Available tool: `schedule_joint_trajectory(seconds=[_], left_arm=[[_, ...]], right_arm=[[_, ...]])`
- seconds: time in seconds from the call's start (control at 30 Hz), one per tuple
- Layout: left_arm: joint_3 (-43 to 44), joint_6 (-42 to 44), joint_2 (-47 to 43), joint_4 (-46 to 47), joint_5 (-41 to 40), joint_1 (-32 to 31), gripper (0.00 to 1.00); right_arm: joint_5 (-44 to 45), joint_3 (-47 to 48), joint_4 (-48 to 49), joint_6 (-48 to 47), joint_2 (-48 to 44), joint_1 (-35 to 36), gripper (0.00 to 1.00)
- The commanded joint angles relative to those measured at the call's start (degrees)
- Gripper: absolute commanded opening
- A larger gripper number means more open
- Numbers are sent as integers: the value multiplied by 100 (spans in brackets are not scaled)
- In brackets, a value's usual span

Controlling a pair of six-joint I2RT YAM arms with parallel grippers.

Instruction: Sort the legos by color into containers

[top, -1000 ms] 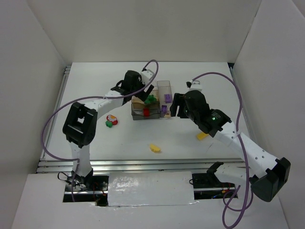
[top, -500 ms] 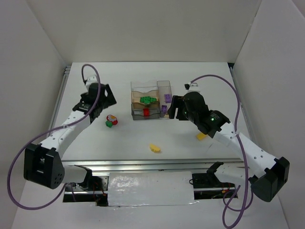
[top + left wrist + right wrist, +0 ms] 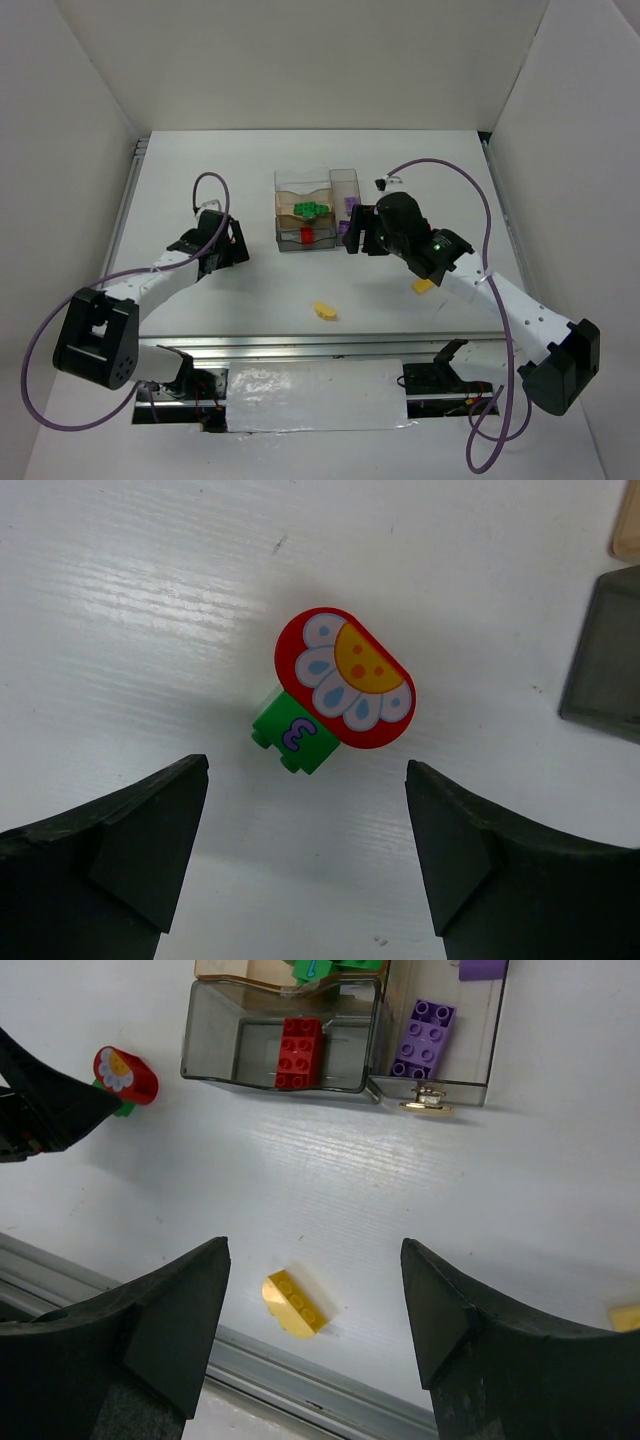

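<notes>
Red flower tile point(image 3: 345, 678): white petals, blue spots, yellow centre. Green brick point(image 3: 292, 732), purple mark. Yellow brick point(image 3: 293, 1303), white desk point(image 3: 150, 600).

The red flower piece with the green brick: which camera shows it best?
The left wrist view: the red flower piece lies large ahead of the open left claw, petals, yellow centre and green brick clear. The right wrist view shows it small, near the left edge. In the top view the left arm covers it.

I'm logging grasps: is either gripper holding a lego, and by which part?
Nothing is held. The left gripper is open, its fingers clear of the red-and-green flower piece on the table; the right gripper is open and empty.
</notes>
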Motion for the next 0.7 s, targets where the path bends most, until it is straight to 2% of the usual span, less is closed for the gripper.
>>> schedule_joint_trajectory(seconds=[0.0,0.03,0.13,0.17,0.33,0.53,0.63,0.67], left_arm=[[176,407,287,394,7,6,92],[246,539,514,351,17,6,92],[449,637,805,272,61,14,75],[458,646,850,289,156,14,73],[440,716,964,386,254,6,73],[572,734,1272,272,298,14,69],[625,760,1316,228,376,6,75],[608,743,1299,228,394,6,83]], right_arm=[[-111,-27,273,-60,9,50,76],[-111,-27,282,-60,27,58,76],[-102,-10,273,-60,62,76,76],[-94,-10,273,-69,62,94,76],[-32,-18,265,-87,79,102,76],[-23,-36,282,-87,106,111,76],[-23,-27,282,-96,106,102,76],[-32,-19,265,-104,114,102,76]])
